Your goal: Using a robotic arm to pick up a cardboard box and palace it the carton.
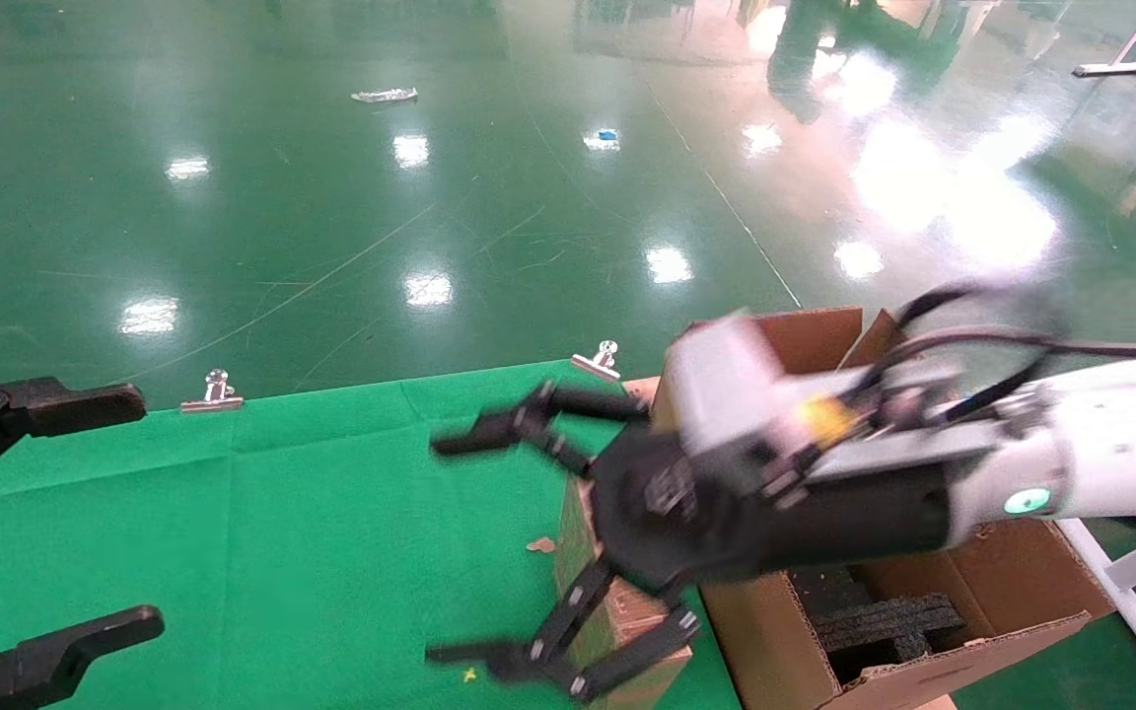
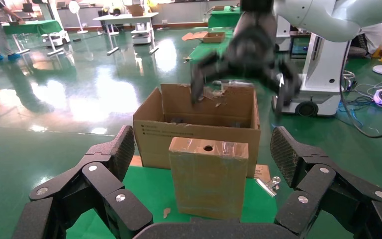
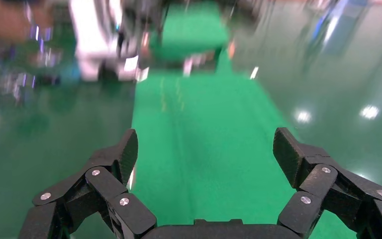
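The small cardboard box (image 1: 576, 532) stands on its edge on the green cloth near the table's right side. Its top narrow face has a round hole, seen in the left wrist view (image 2: 209, 181). The large carton (image 1: 933, 651) with black foam inside stands just right of it and shows behind the box in the left wrist view (image 2: 199, 130). My right gripper (image 1: 438, 548) is open and empty, hovering above and just left of the box, and also shows in the left wrist view (image 2: 239, 87). In its own view (image 3: 206, 149) only green cloth lies between the fingers. My left gripper (image 1: 142, 511) is open, parked at the table's left.
Two metal binder clips (image 1: 216, 392) (image 1: 600, 362) hold the cloth at the table's far edge. A small cardboard scrap (image 1: 540, 544) lies left of the box. Glossy green floor lies beyond. A white robot base (image 2: 323, 64) stands behind the carton.
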Controlling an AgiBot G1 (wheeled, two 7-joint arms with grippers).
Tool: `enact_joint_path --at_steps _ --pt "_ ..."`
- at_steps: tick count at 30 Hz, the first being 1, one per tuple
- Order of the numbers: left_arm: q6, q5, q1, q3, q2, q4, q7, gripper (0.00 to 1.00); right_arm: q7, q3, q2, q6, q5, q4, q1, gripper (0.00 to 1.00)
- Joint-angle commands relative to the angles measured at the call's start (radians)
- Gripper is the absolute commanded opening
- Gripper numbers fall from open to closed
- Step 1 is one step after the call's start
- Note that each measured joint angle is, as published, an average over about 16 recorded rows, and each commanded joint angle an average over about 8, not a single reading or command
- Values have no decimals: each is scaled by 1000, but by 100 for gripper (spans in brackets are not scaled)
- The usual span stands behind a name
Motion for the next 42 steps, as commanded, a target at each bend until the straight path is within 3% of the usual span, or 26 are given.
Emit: enact_joint_path --at_steps 1,9,13,31,42 --pt "0 0 0 0 0 0 0 100 14 -28 -5 -7 -54 19 27 100" --pt "0 0 0 1 0 0 0 100 155 -264 -121 -43 -365 25 233 100" --pt "0 -1 0 1 0 0 1 100 186 -373 -165 -50 -435 25 317 100" --pt "-1 -2 -1 3 -1 0 1 100 349 -781 -170 -61 -519 24 766 100" --pt "-1 -2 -1 3 -1 0 2 100 413 -1065 -209 -56 -506 25 929 100"
